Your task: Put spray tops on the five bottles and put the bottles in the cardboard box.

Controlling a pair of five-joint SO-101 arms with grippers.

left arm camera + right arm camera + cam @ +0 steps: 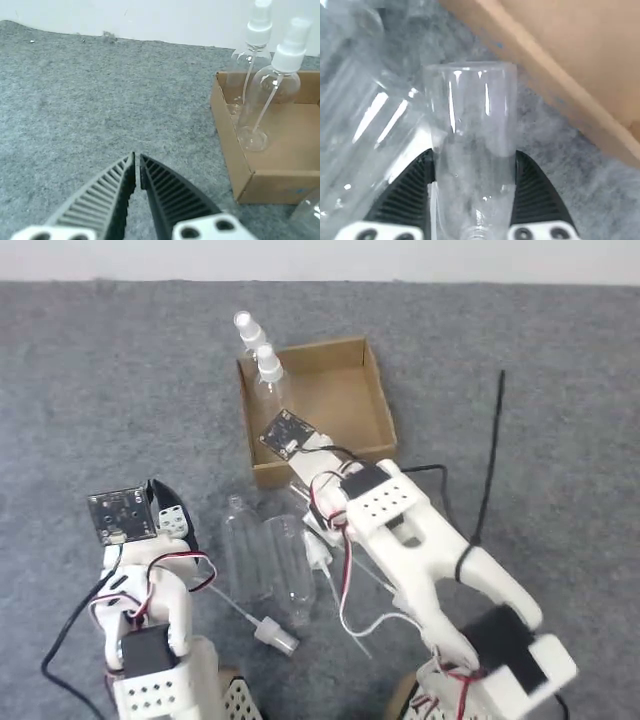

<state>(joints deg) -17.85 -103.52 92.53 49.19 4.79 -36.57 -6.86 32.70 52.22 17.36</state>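
While stretched forward, right claw point(473, 156) clamps bottle point(470, 110).

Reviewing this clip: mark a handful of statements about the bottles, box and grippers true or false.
1. Two capped bottles stand in the cardboard box. True.
2. The left gripper holds a spray top. False: it is shut on nothing, above the grey carpet.
3. The right gripper has its fingers on either side of a clear bottle. True.
4. All five bottles are in the box. False: uncapped bottles lie on the carpet in front of it.
5. A loose spray top lies on the carpet. True.
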